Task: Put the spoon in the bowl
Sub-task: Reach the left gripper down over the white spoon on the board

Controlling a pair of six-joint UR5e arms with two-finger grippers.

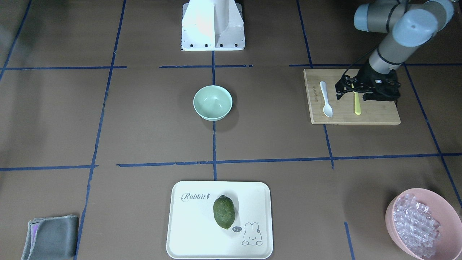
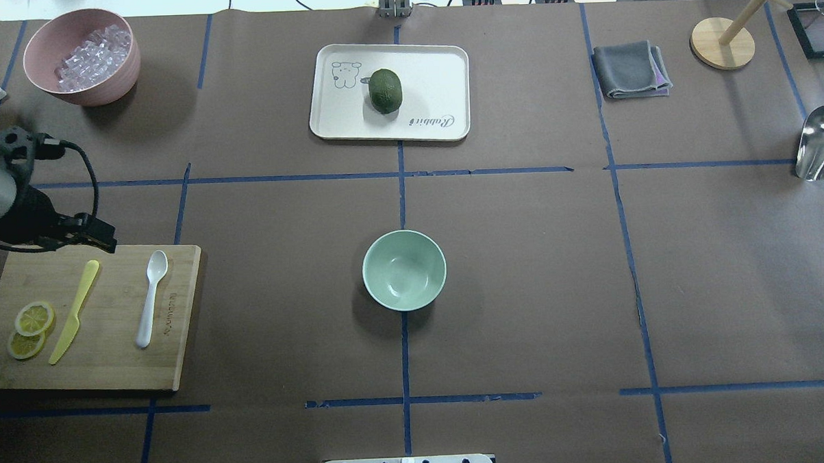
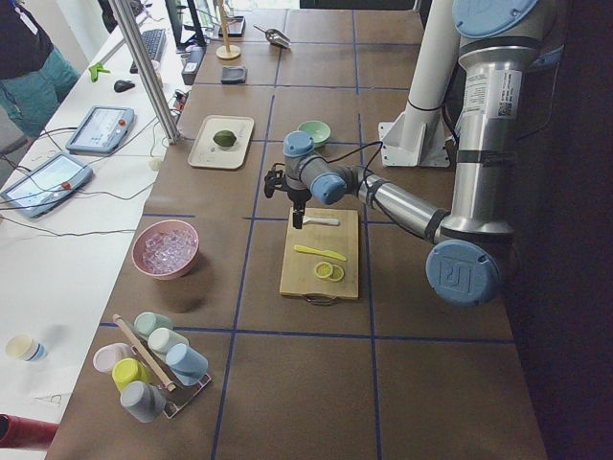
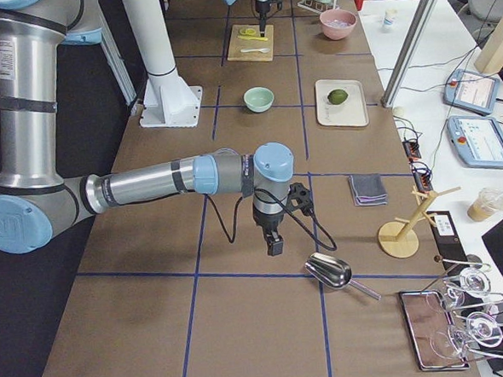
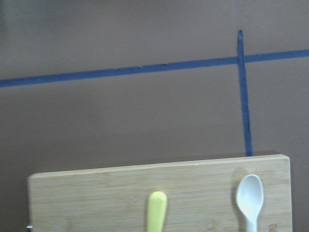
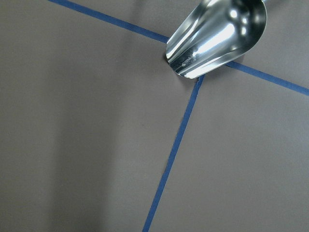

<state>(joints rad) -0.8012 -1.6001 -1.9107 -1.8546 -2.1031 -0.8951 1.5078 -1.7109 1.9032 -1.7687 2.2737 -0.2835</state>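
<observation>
The white spoon [image 1: 326, 99] lies on a wooden cutting board [image 1: 375, 113], scoop toward the table's middle; it also shows in the overhead view [image 2: 150, 299] and the left wrist view [image 5: 250, 195]. The mint-green bowl [image 1: 213, 103] stands empty at the table's centre [image 2: 404, 269]. My left gripper [image 1: 352, 95] hangs above the board's edge over the yellow knife [image 1: 357, 104], beside the spoon, fingers apart and empty. My right gripper [image 4: 275, 245] hangs low over bare table far from both; I cannot tell if it is open or shut.
Lemon slices [image 2: 30, 327] lie on the board by the knife. A pink bowl [image 2: 85, 92] of clear cubes, a white tray [image 2: 326, 125] with a green fruit [image 2: 385, 90], a grey cloth [image 2: 629, 70], a wooden stand [image 2: 722, 42] and a metal scoop [image 6: 217, 36] sit around.
</observation>
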